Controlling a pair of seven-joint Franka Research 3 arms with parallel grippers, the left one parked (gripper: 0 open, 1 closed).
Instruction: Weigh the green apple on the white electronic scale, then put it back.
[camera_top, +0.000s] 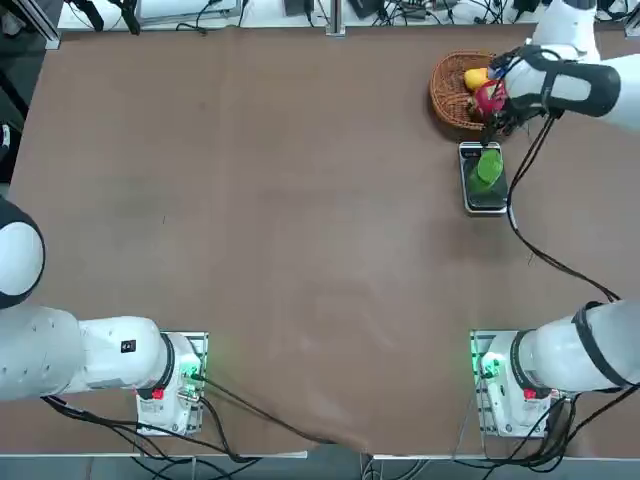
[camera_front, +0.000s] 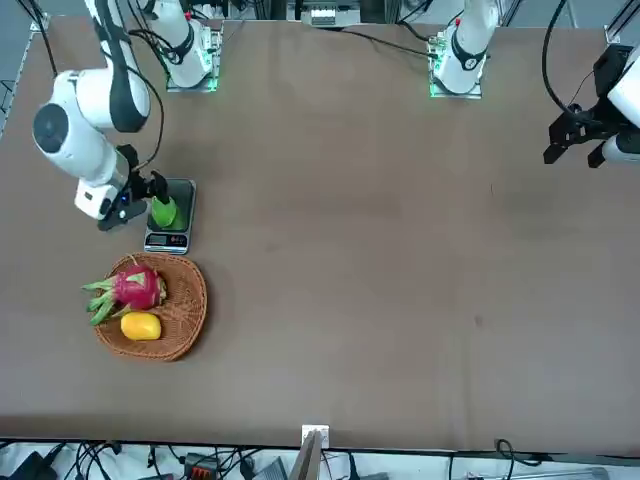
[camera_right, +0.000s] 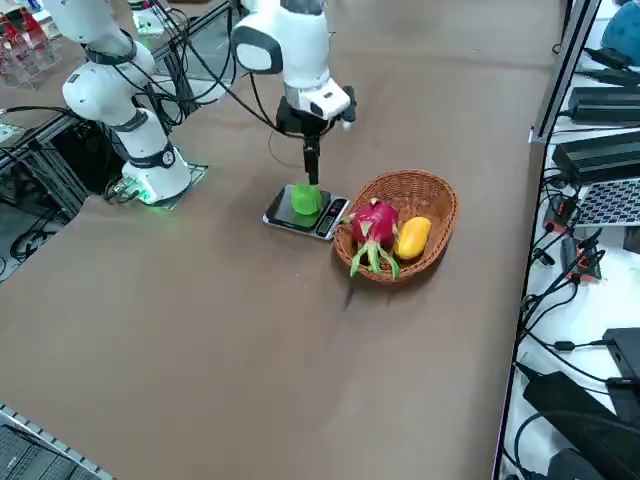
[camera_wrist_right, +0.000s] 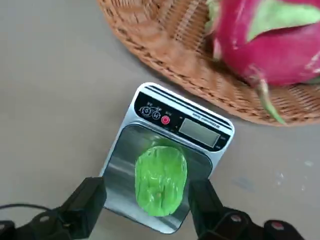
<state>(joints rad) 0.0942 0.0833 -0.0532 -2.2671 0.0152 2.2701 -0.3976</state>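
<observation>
Your fingers (camera_wrist_right: 85, 205) are spread wide, one either side of the apple (camera_wrist_right: 161, 180), gripping nothing, with the right gripper (camera_wrist_right: 145, 207) hanging just over it. The apple sits on the plate of the scale (camera_wrist_right: 150, 107), which lies on the counter (camera_top: 280, 220) just beside the basket (camera_wrist_right: 165, 55). To my eye the weighing is done or nearly so, and the pick-up back to the basket is what's next. So come straight down, keep the apple centred between the two fingers, and close across its widest part; it's oblong and lumpy, so a low or off-centre pinch could squirt it off the plate. Don't press on the scale as you close. Lift clear before swinging over, because the dragon fruit (camera_wrist_right: 270, 40) and the yellow fruit (camera_front: 140, 326) already crowd the basket. The display's digits can't be read, and from overhead the arm covers part of the basket.
</observation>
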